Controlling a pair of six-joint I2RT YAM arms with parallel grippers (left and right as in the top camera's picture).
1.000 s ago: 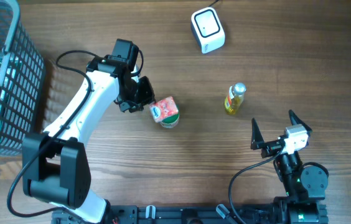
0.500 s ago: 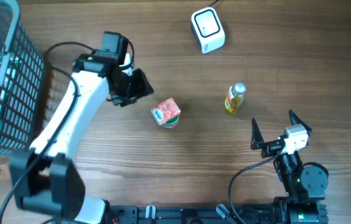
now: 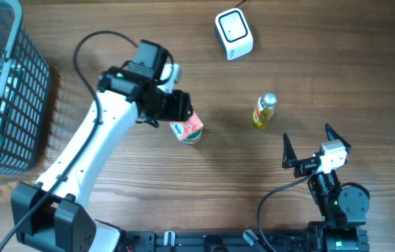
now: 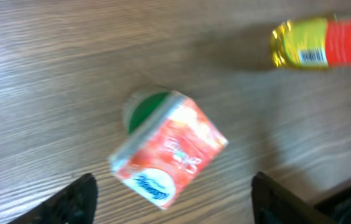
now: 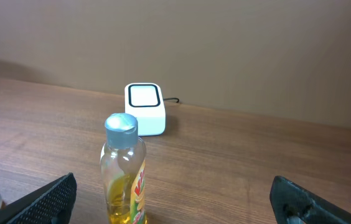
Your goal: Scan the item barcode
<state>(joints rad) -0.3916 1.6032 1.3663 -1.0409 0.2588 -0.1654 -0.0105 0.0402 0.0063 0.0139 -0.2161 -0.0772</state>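
Left claw [image 3: 177,111]: spread. My fingers [image 4: 79,199] stand wide apart, one on each side of the wrist view, and pinch nothing.
Item position: the carton [image 4: 169,152] lies on a green-lidded tub ahead of my open fingers, between their lines and touching neither. Overhead, it sits just at 5 o'clock from my left claw.
Carton detail: red-and-white faces, with the tub's green round lid showing from under it. It lies askew to the wood grain.
Bottle [image 3: 264,110]: stands at 3 o'clock from the carton, well apart. A barcode shows on its label in my left wrist view.
Scanner [image 3: 234,33]: white box at 1 o'clock from the carton, near the far table edge.
Right claw [image 3: 307,140]: spread wide, holding nothing, at 4 o'clock from the bottle.
Basket [image 3: 33,84]: at 9 o'clock from my left claw, at the table's edge.
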